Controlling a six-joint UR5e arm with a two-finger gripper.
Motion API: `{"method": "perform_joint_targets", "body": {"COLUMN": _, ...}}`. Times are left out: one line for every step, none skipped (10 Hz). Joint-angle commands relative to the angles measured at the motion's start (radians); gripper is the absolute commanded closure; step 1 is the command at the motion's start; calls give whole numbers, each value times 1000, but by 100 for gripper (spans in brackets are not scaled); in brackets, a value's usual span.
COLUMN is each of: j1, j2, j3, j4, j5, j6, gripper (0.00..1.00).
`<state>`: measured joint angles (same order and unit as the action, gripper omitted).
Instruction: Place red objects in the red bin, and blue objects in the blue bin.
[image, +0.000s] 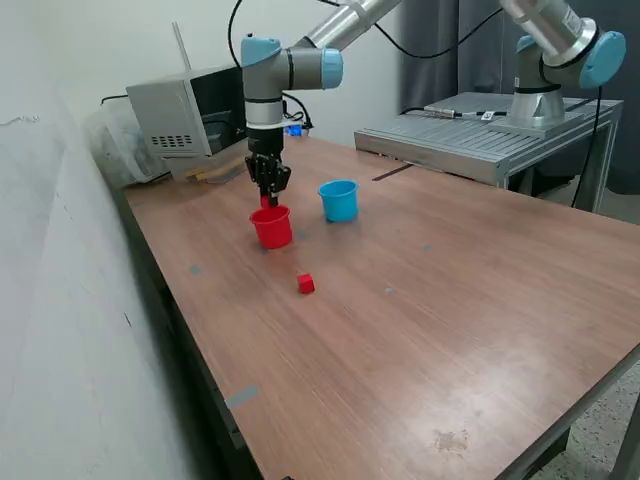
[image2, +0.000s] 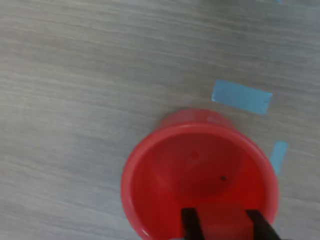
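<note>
Exterior view: gripper (image: 268, 192) is seen pointing straight down directly above the red bin (image: 272, 227), with a red cube (image: 266, 201) clamped between its narrowly set fingers, just over the rim. The red bin stands upright on the wooden table (image: 420, 300). The blue bin (image: 339, 200) is placed upright near the red bin, at roughly 2 o'clock from it in this view. A second red cube (image: 306, 284) lies on the table at about 5 o'clock from the red bin, apart from both bins. Blue cubes cannot be made out here. A grey box-shaped device (image: 180, 120) is set at the table's far end, behind the arm. Wrist view: the red bin (image2: 200, 175) is seen from above, its open mouth facing the camera and its visible interior bare. The held red cube (image2: 222, 222) is gripped between the two dark fingers (image2: 189, 222), over the bin's opening. Two pieces of blue tape (image2: 242, 96) are stuck to the table (image2: 75, 100) beside the bin.
</note>
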<state>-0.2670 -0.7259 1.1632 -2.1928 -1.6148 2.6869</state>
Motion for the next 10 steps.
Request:
{"method": "perform_joint_targets", "body": {"j1": -11, "j2": 26, "j3": -20, "j4": -1, "j5": -30, "j6": 5, "gripper": 0}}
{"method": "perform_joint_targets", "body": {"j1": -9, "j2": 26, "j3": -16, "j4": -1, "j5": -31, "j6": 5, "gripper": 0}}
{"method": "perform_joint_targets", "body": {"j1": -2, "j2": 26, "j3": -8, "j4": -2, "j5": -30, "j6": 5, "gripper": 0}}
{"method": "perform_joint_targets", "body": {"j1": 21, "j2": 14, "j3": 9, "j4": -1, "j5": -30, "j6": 7, "gripper": 0}}
{"method": "perform_joint_targets", "body": {"j1": 50, "j2": -16, "j3": 33, "j4": 2, "j5": -30, "j6": 24, "gripper": 0}}
{"method": "perform_joint_targets", "body": {"j1": 89, "j2": -50, "j3": 62, "j4": 2, "j5": -25, "j6": 107, "gripper": 0}}
{"method": "perform_joint_targets", "body": {"j1": 153, "j2": -81, "j3": 94, "j4": 4, "j5": -20, "j6": 190, "gripper": 0}}
{"method": "perform_joint_targets", "body": {"j1": 207, "j2": -90, "j3": 105, "j4": 17, "j5": -17, "j6": 284, "gripper": 0}}
{"method": "perform_joint_targets", "body": {"j1": 253, "j2": -101, "j3": 108, "j4": 57, "j5": -10, "j6": 380, "gripper": 0}}
{"method": "perform_joint_targets", "body": {"j1": 287, "j2": -102, "j3": 108, "j4": 62, "j5": 28, "j6": 462, "gripper": 0}}
